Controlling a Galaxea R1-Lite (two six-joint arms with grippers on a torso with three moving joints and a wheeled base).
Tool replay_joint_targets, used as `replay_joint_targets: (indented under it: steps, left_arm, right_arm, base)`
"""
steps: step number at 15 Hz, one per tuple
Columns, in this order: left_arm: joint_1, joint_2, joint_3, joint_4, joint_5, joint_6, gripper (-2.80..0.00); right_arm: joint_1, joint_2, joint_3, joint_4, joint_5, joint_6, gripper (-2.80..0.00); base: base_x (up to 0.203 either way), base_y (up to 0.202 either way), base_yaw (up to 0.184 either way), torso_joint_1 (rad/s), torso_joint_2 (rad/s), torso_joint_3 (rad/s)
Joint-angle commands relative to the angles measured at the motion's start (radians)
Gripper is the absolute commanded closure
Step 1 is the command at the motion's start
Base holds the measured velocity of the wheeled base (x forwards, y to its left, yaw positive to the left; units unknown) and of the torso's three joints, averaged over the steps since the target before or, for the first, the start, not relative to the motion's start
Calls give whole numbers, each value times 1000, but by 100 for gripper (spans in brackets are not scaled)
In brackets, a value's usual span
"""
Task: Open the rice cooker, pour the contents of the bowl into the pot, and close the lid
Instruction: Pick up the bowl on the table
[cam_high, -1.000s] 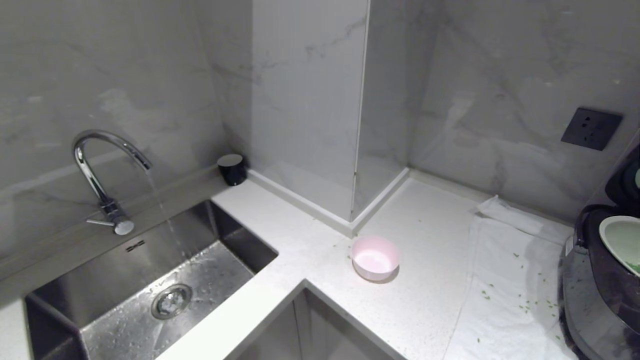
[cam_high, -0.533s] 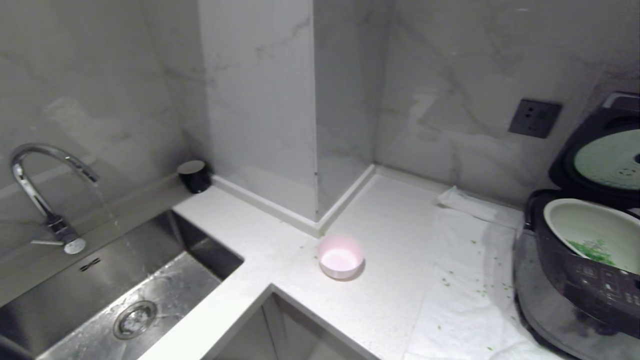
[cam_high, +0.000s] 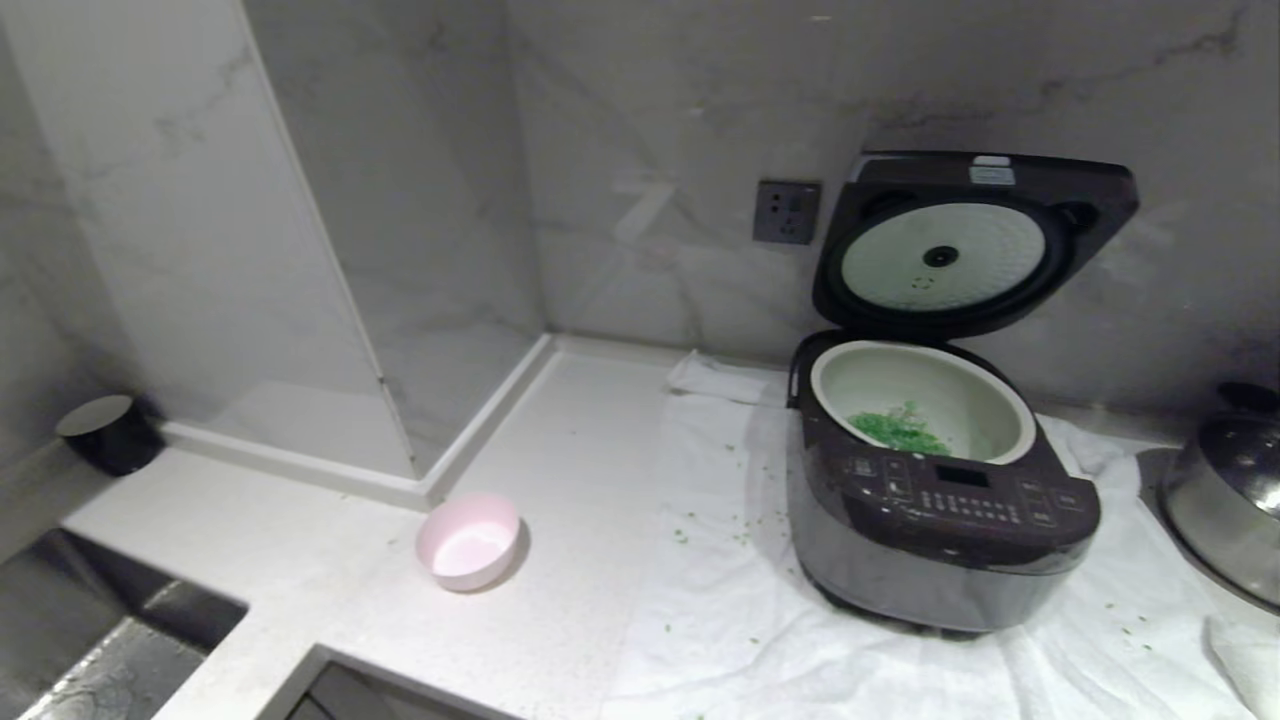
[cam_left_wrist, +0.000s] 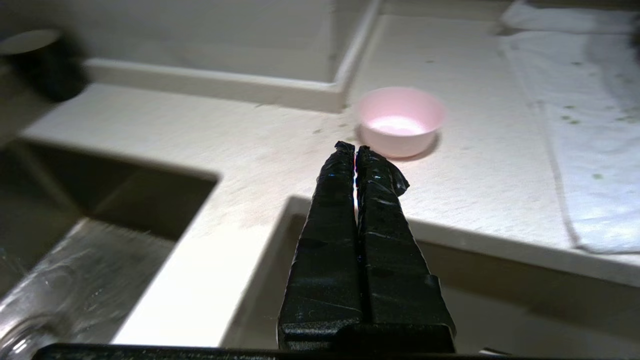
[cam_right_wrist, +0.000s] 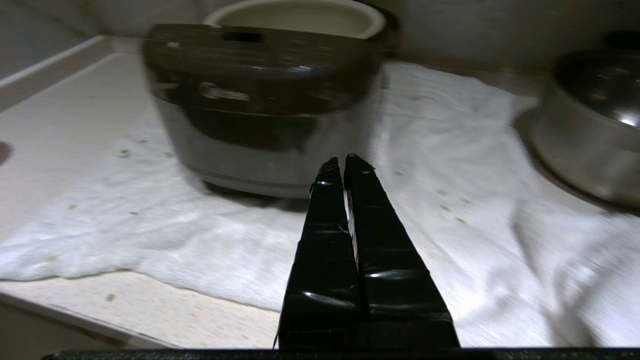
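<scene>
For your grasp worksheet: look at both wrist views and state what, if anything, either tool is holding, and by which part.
Nothing is held. The left tool is shut and empty, short of the pink bowl. The right tool is shut and empty before the rice cooker.

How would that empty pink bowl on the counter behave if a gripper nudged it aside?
The pink bowl looks small, thin-walled and empty, so it is probably light. It sits on the smooth bare countertop, not on the white towel, so it would likely slide. Its low, wide shape suggests it would skid rather than tip.
</scene>
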Motion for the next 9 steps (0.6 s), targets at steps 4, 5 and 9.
replay_joint_targets:
  steps: [4, 5, 9]
  left_arm:
    - [0, 1, 0, 0, 3, -18, 0]
    - [0, 1, 0, 0, 3, -18, 0]
    - [1, 1, 0, 0, 3, -13, 0]
  right_arm:
    - [-1, 0, 2, 0, 0, 0, 0]
    - [1, 0, 2, 0, 0, 0, 0]
    - [1, 0, 2, 0, 0, 0, 0]
  base:
    - [2, 9, -168, 2, 6, 0]
    - [0, 4, -127, 1, -2, 6]
    - [-1, -1, -16, 1, 1, -1]
